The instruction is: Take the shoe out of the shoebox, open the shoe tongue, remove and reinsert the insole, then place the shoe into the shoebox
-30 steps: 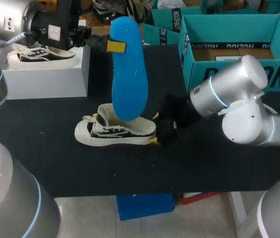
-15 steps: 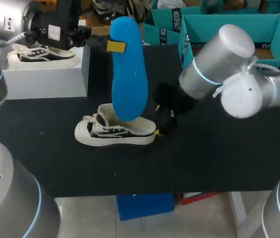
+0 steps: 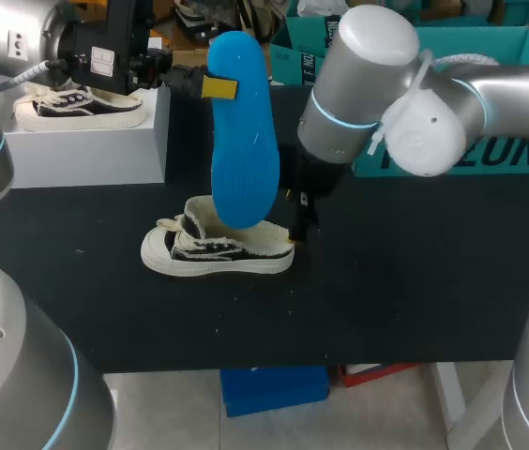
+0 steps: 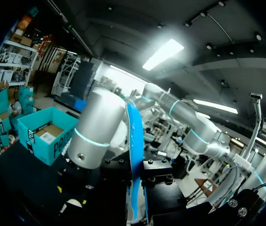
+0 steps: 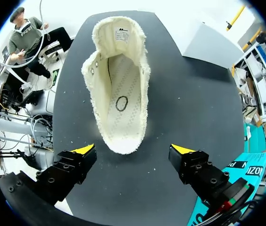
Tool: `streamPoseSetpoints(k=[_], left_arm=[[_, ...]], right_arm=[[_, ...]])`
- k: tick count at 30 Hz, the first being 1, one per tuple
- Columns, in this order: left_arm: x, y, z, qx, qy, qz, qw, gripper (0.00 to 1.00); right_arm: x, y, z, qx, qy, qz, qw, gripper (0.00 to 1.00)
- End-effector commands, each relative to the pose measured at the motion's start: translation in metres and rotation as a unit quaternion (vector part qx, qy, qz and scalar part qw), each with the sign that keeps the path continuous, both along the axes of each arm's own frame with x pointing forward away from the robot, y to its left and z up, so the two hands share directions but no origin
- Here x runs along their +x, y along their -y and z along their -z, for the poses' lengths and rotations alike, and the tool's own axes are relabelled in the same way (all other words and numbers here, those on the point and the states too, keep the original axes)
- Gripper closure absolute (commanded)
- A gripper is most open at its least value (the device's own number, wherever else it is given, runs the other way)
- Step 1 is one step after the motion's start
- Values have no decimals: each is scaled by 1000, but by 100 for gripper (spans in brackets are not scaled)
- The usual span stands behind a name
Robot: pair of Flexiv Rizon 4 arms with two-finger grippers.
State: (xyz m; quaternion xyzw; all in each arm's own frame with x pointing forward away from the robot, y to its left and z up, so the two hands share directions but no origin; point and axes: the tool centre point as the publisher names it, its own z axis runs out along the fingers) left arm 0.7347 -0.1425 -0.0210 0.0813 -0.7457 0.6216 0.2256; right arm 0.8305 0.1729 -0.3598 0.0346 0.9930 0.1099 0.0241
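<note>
A long blue insole [image 3: 244, 141] hangs upright over the table, with my left gripper [image 3: 219, 87] shut on its upper end. In the left wrist view the insole [image 4: 134, 155] runs edge-on between that gripper's fingers. Below it a cream and black low shoe [image 3: 218, 248] lies on the black table [image 3: 415, 281], toe to the left. My right gripper [image 5: 133, 149] hovers open over the shoe's heel end, its yellow tips either side. From there the shoe [image 5: 119, 89] shows a bare cream inside with no insole. The teal shoebox [image 3: 490, 56] stands at the back right, partly hidden by my right arm [image 3: 377, 84].
A white box [image 3: 86, 141] carrying another shoe [image 3: 77, 105] stands at the back left. A second teal box [image 3: 307, 56] sits behind the table's far edge.
My right arm has swung up and to the left, bringing its open gripper from beside the heel to above it. The left arm and insole have stayed still.
</note>
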Motion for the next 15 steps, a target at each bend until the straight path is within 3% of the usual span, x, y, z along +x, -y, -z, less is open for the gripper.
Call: streamPoseSetpoints(k=[1, 15], left_arm=[[0, 1, 1, -1, 1, -1, 1000, 100], [0, 1, 1, -1, 1, -1, 1000, 100]], right_arm=[[2, -9, 1, -82, -6, 1, 997, 0], [2, -26, 2, -83, -8, -10, 996, 0]])
